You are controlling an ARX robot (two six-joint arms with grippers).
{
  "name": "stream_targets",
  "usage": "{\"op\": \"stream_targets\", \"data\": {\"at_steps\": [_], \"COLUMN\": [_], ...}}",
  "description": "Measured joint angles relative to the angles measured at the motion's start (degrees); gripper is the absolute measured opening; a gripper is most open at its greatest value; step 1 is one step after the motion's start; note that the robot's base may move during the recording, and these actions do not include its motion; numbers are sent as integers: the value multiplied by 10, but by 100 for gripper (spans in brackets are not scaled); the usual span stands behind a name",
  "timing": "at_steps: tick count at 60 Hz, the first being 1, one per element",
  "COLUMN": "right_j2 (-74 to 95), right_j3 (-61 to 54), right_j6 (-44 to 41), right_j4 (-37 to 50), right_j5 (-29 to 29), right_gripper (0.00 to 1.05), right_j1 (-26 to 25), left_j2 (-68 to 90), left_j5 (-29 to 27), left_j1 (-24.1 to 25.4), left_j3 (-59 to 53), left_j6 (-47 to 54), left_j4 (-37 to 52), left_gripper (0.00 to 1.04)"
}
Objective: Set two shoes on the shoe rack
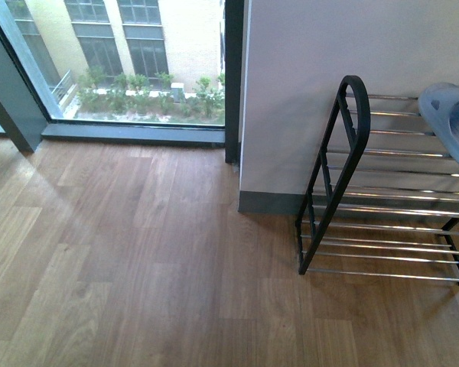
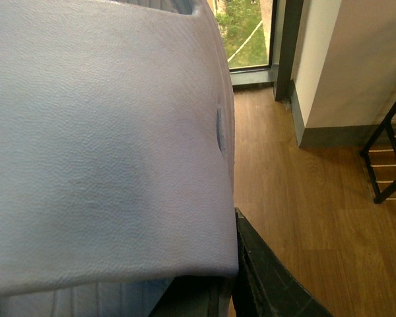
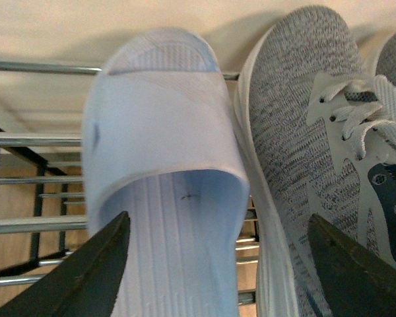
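Right tool (image 3: 218, 221) spread above the slipper (image 3: 162, 132) on the rack (image 3: 33, 139), we lift straight off; left tool's (image 2: 257, 284) grip we cannot tell

Left gripper (image 2: 241, 284): two dark fingers show in the left wrist view, at the frame's lower edge; the other is hidden, so the spread cannot be told.
Right gripper (image 3: 218, 264): two dark fingers (image 3: 86, 274) show in the right wrist view, set wide apart, touching nothing clearly.
Arms: only a bit of the right gripper is in the front view, at the right edge.
Wrists: both cameras look along their fingers.
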Motion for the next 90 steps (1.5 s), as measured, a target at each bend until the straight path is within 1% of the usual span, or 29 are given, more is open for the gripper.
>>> {"op": "stream_targets", "data": {"at_steps": [4,7,11,24,27,31,39,44,49,56,66,68,69,71,73,75,79,89,90], "right_j2": [-32,-54,-87,-206,-263,-318,-409,-485,-523,-542,-543,-541,-540,-542,-550,-559,-589,-646,-659], "right_j3": [-39,-66,-109,-276,-349,-414,-513,-605,-660,-705,-713,-716,-721,-732,-745,-755,-786,-858,-870], "right_j6": [3,7,9,29,46,70,104,139,172,216,237,231,222,204,183,176,155,139,137], "right_j4": [22,36,57,151,210,261,316,372,424,476,480,493,514,539,552,555,555,572,564], "right_j5": [-13,-24,-40,-102,-134,-172,-213,-237,-234,-223,-221,-244,-274,-311,-338,-345,-338,-281,-271], "right_gripper": [92,97,95,95,95,95,95,95,95,95,95,93,90,85,80,76,66,39,34], "right_j1": [2,3,3,-10,-23,-37,-63,-88,-103,-116,-120,-122,-122,-121,-116,-110,-86,-28,-17], "left_j2": [0,0,0,0,0,0,0,0,0,0,0,0,0,0,0,0,0,0,0], "left_j5": [0,0,0,0,0,0,0,0,0,0,0,0,0,0,0,0,1,0,0], "left_j1": [0,0,0,0,0,0,0,0,0,0,0,0,0,0,0,0,0,0,0], "left_j3": [0,0,0,0,0,0,0,0,0,0,0,0,0,0,0,0,0,0,0], "left_j6": [0,0,0,0,0,0,0,0,0,0,0,0,0,0,0,0,0,0,0], "left_j4": [0,0,0,0,0,0,0,0,0,0,0,0,0,0,0,0,0,0,0], "left_gripper": [2,2,2,2,2,2,2,2,2,2,2,2,2,2,2,2,2,2,2]}}
